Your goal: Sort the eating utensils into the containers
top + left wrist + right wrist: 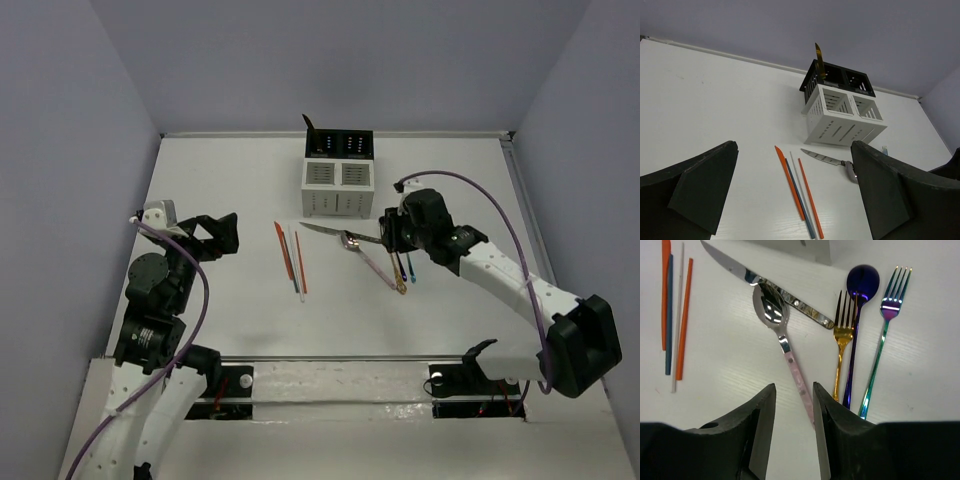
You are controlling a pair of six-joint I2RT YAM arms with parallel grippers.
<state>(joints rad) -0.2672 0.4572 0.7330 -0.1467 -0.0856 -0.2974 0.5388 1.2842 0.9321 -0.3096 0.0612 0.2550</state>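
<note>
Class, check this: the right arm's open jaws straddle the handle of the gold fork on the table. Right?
No. In the right wrist view the open jaws of the right gripper straddle the handle of the silver spoon on the table; the gold fork lies beside it.

A: What's the work surface?

B: A white table [230,320], matt. The right wrist view shows a faint grain in it.

A: And around it?

B: Pale lavender-grey walls on three sides: a back wall [330,60] at the far edge, a left wall [60,150] and a right wall [590,120]. A thin lip [523,195] runs along the table's right edge, just beside that wall.

A: Anything nearer?

B: A white strip [340,375] crosses the near edge from left to right, with a dark slot [340,358] along its far side. Nearer still lies a white, slightly mottled platform [330,445].
</note>
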